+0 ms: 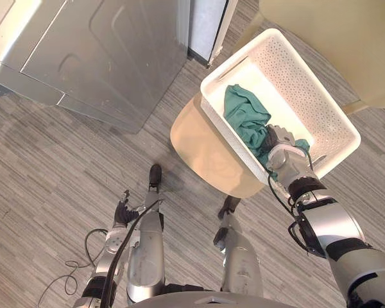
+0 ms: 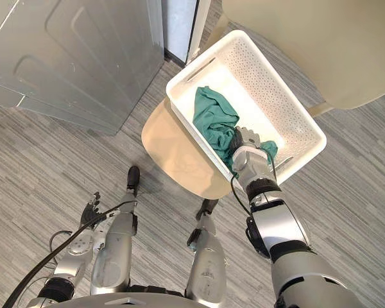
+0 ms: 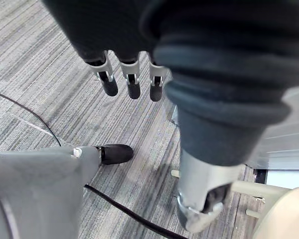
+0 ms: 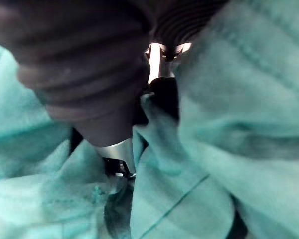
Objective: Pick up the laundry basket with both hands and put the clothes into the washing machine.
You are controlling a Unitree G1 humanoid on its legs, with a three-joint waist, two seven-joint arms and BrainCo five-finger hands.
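A white perforated laundry basket rests tilted on the seat of a beige chair. A teal cloth lies bunched inside it. My right hand reaches down into the basket and is sunk in the cloth. In the right wrist view the teal cloth folds tightly around a finger and the thumb, which pinch it. My left hand hangs low beside me over the floor, far from the basket, its fingers straight and holding nothing. The grey washing machine stands at the upper left.
The chair's large beige backrest overhangs the far side of the basket at the upper right. A narrow gap with a dark-edged panel separates the machine from the basket. Striped grey floor lies open to the left.
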